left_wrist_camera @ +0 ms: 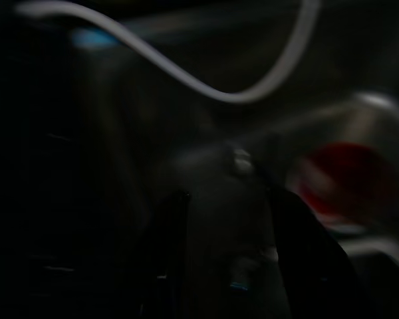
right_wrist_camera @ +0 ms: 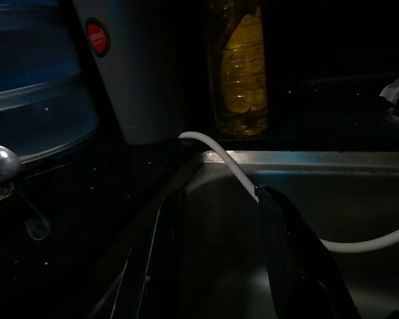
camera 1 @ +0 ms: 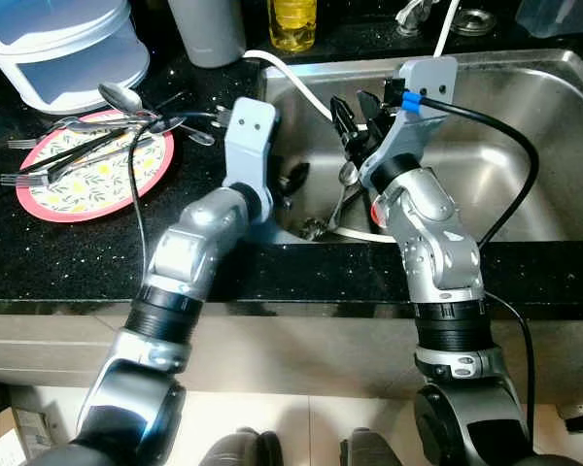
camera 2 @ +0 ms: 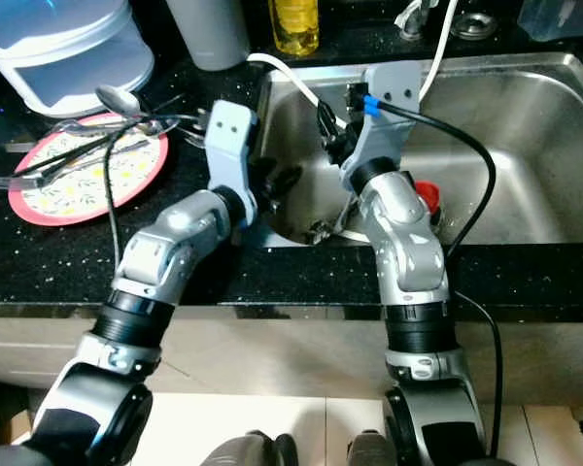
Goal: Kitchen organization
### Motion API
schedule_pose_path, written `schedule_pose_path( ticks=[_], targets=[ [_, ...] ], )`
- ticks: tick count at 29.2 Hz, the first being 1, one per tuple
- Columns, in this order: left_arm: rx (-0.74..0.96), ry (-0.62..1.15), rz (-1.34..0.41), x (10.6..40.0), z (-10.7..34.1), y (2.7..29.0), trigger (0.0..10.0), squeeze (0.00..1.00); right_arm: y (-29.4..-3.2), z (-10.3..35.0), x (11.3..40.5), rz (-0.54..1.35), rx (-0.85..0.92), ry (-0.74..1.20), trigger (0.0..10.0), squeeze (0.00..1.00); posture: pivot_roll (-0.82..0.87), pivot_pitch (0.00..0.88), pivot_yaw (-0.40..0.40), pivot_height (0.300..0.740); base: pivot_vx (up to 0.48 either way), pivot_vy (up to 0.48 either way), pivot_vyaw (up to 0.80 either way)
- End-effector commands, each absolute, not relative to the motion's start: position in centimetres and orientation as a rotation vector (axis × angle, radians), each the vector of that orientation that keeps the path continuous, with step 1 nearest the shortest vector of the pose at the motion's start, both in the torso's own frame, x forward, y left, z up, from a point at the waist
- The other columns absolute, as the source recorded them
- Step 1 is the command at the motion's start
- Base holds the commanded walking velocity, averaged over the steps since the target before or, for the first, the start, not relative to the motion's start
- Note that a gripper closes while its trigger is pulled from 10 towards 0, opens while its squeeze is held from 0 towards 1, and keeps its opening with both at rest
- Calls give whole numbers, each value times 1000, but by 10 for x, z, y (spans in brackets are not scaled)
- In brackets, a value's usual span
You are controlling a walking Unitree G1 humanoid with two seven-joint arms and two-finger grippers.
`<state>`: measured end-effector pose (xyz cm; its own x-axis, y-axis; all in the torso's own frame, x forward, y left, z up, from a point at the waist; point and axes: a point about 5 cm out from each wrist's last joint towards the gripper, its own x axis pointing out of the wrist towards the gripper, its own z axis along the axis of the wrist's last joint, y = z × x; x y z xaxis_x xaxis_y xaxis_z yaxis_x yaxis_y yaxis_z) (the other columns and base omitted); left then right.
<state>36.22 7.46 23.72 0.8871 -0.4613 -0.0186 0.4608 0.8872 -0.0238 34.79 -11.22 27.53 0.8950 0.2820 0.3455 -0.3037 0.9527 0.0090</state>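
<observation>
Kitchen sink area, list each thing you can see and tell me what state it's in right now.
Pink plate: on the counter, loaded with cutlery.
Sink: holding a spoon and something red.
Yellow bottle: upright behind the sink.
Right claw: open, above the sink.
Left claw: open, in the dark sink.

Brushed stainless steel sink [camera 1: 554, 146] gleams dully, smooth all over. The countertop [camera 1: 68, 252] is glossy black stone, flecked with sparkle. Shiny metal cutlery [camera 1: 97, 131] lies on a glazed, patterned plate [camera 1: 97, 184]. Both arms wear satin silver metal; the bottle [camera 1: 292, 21] is clear yellow plastic, the hose [camera 1: 291, 78] smooth white.
</observation>
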Motion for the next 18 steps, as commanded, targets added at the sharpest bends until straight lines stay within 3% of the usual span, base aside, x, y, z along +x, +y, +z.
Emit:
schedule_pose_path(
  ticks=[1,5,6,7,11,18],
  targets=[
    [23,30,-381,366,242,94,10000,0,-109,279,347,317,65,-365,10000,0,-79,156,136,740,0,0,0],
    [126,-9,-342,364,257,98,10000,0,-108,280,348,323,66,-366,10000,0,-70,148,130,740,0,0,0],
    [276,-60,-269,362,271,102,10000,0,-106,280,349,330,68,-367,10000,0,-64,141,126,740,0,0,0],
    [317,-86,-241,361,278,104,10000,0,-105,280,349,335,69,-368,10000,0,-64,139,127,740,0,0,0],
    [299,-199,-164,360,298,118,10000,0,-101,282,349,348,70,-376,10000,0,-62,132,125,740,0,0,0],
    [265,-187,-30,365,310,155,10000,0,-100,281,348,361,76,-377,10000,0,-49,126,112,740,0,0,0]
  ],
)
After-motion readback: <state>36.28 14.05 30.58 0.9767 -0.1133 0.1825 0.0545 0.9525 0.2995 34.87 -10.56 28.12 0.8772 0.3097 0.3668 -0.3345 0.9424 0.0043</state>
